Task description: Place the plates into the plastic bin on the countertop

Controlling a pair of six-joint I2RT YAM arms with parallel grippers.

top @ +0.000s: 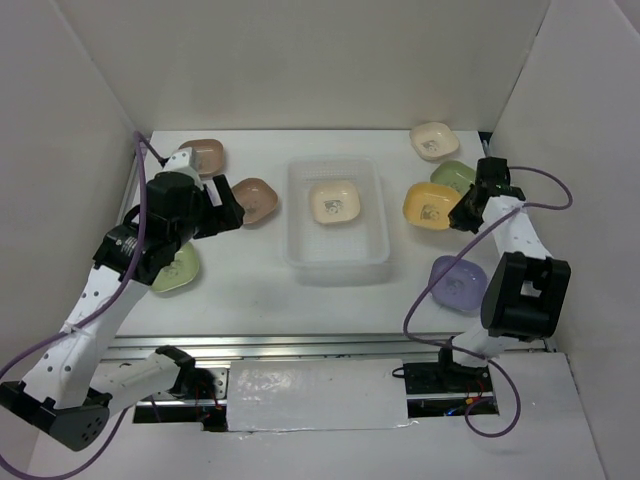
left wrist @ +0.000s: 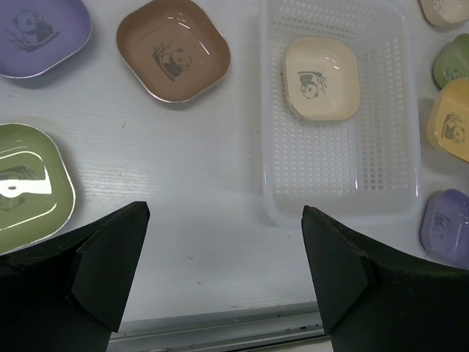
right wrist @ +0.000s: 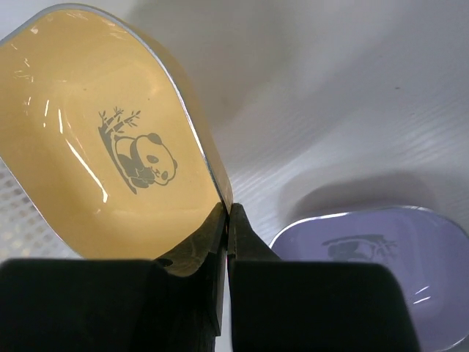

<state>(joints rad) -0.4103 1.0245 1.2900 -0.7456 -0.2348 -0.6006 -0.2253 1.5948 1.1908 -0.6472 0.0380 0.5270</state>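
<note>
The translucent plastic bin (top: 338,262) stands mid-countertop with one cream plate (top: 335,201) inside; both show in the left wrist view, the bin (left wrist: 341,165) and the cream plate (left wrist: 322,77). My right gripper (top: 467,215) is shut on the rim of the yellow-orange plate (top: 428,204), its fingers pinching the edge in the right wrist view (right wrist: 229,214). My left gripper (top: 225,205) is open and empty above the white countertop (top: 250,295), left of the bin, with nothing between its fingers (left wrist: 223,271).
Brown plates (top: 203,155) (top: 255,200) and a green plate (top: 178,270) lie left of the bin. A cream plate (top: 434,140), green plate (top: 453,176) and lavender plate (top: 458,283) lie right. Another lavender plate (left wrist: 40,33) shows far left. White walls enclose the table.
</note>
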